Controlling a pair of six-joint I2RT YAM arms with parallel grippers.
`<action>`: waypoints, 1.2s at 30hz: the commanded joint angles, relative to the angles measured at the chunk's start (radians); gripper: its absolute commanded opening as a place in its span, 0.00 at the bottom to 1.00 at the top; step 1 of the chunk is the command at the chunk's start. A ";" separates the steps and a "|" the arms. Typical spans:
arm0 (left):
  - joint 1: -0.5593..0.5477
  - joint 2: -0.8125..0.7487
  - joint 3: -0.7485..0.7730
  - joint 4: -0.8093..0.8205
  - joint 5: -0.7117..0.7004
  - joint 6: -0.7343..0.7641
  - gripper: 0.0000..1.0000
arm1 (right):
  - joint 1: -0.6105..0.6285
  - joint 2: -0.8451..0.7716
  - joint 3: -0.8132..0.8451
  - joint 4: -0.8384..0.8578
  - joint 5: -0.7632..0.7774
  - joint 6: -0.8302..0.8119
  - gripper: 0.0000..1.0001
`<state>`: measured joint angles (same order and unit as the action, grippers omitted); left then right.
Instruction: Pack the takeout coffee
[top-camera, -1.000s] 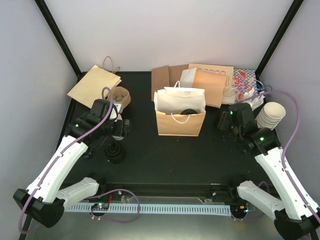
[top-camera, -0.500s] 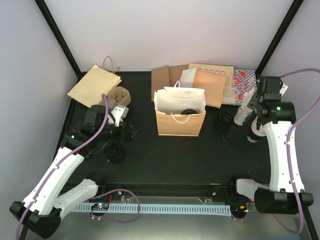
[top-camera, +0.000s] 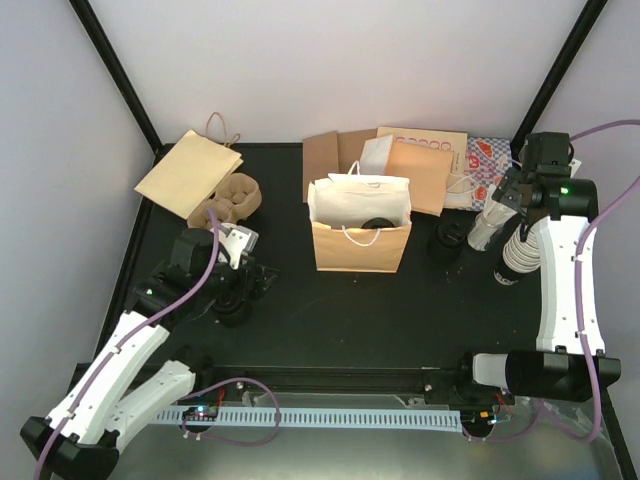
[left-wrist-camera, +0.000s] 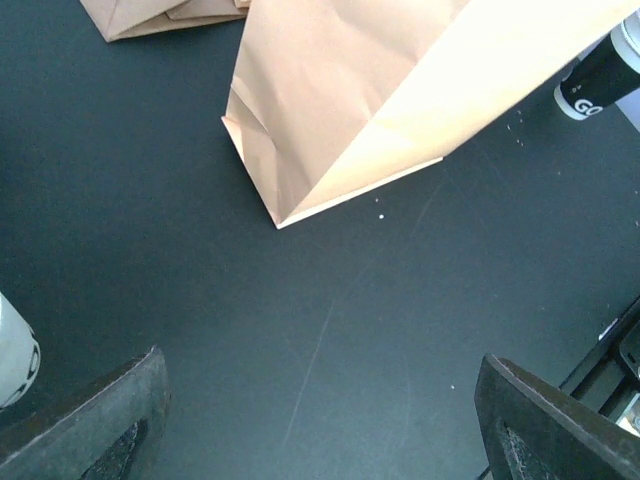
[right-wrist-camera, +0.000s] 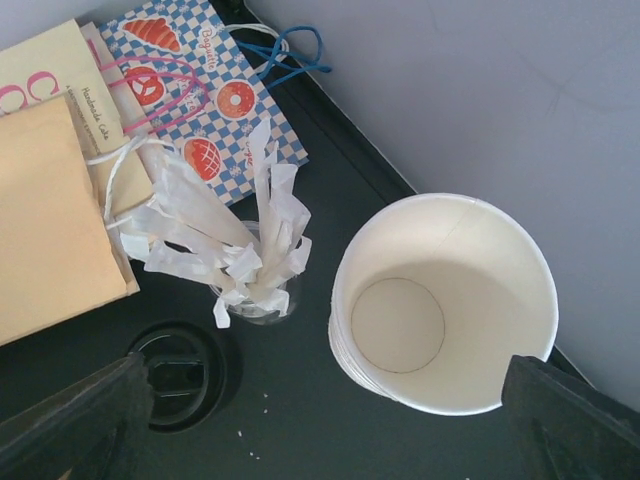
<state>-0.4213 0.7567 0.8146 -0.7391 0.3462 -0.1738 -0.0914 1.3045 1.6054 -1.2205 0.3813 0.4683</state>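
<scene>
An open brown paper bag (top-camera: 360, 248) stands mid-table; a black sip lid (top-camera: 376, 222) of one coffee cup shows inside it. The bag's lower corner fills the top of the left wrist view (left-wrist-camera: 350, 90). A second black-lidded cup (top-camera: 447, 238) stands right of the bag and shows from above in the right wrist view (right-wrist-camera: 178, 375). My left gripper (top-camera: 250, 278) (left-wrist-camera: 320, 360) is open and empty over bare table, left of the bag. My right gripper (top-camera: 508, 197) (right-wrist-camera: 325, 365) is open and empty, high above the far right corner.
A tall stack of lidless cream cups (top-camera: 517, 250) (right-wrist-camera: 440, 300) and a glass of wrapped straws (top-camera: 485, 225) (right-wrist-camera: 250, 275) stand under the right gripper. Flat bags (top-camera: 420, 165) lie at the back. A pulp carrier (top-camera: 232, 197) and a black stack (top-camera: 232, 308) are near the left gripper.
My right arm has lifted away from the lidded cup and swung to the far right corner above the cup stack. My left gripper has drawn back a little toward the near edge.
</scene>
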 joint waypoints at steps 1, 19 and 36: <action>-0.007 -0.035 -0.032 0.080 0.040 -0.012 0.86 | -0.012 0.008 0.033 -0.032 0.017 -0.044 0.94; -0.008 -0.037 -0.048 0.093 0.057 -0.004 0.87 | -0.031 0.168 0.082 -0.090 0.062 -0.065 0.54; -0.010 -0.028 -0.051 0.094 0.059 -0.004 0.88 | -0.077 0.167 -0.005 -0.004 -0.053 -0.087 0.38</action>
<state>-0.4267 0.7326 0.7605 -0.6788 0.3882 -0.1764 -0.1616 1.4765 1.6123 -1.2560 0.3592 0.3935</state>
